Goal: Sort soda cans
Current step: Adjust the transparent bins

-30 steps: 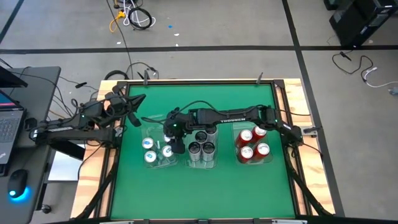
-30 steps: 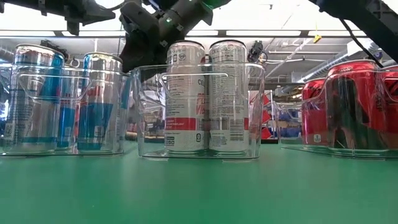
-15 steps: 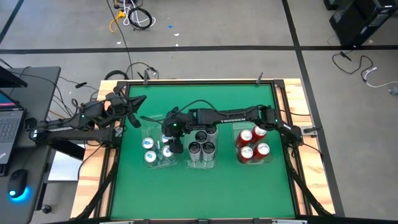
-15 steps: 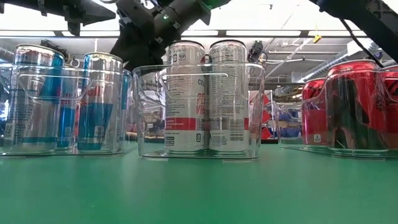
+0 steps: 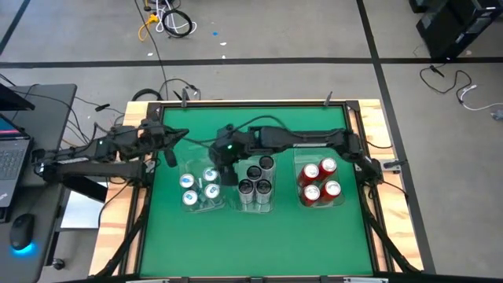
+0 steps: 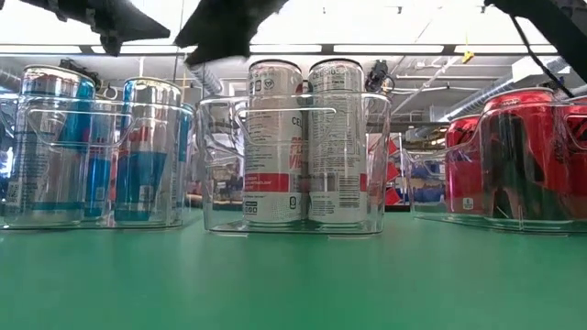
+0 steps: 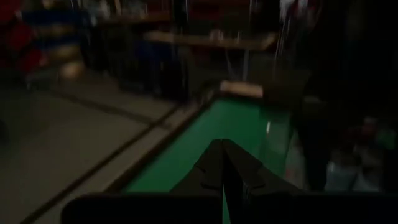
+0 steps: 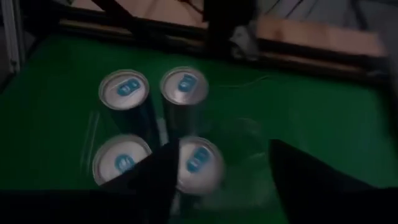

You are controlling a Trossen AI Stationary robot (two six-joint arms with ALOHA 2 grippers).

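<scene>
Several silver soda cans with blue tabs [image 8: 127, 87] stand upright in the clear left bin [image 5: 200, 207]. Silver soda cans [image 5: 254, 187] with dark tops stand in the middle bin [image 5: 256, 207], red soda cans [image 5: 320, 181] in the right bin [image 5: 321, 203]. My right gripper [image 5: 224, 159] hangs open above the gap between the left and middle bins. In the right wrist view its fingers [image 8: 155, 183] stand apart above one silver can [image 8: 200, 163], clear of it. My left gripper [image 5: 178, 137] is shut and holds nothing, raised over the table's far left part.
The three clear bins sit in a row across the middle of the green table [image 5: 251, 244], with bare green mat near and far of them. A laptop [image 5: 12, 149] and a mouse [image 5: 23, 233] lie off the table's left side. Cables run along the far edge.
My right gripper has risen from the left bin and drawn a little toward the table's far edge. The silver can it stood over now shows upright in the bin. My left gripper has tipped slightly while staying in place.
</scene>
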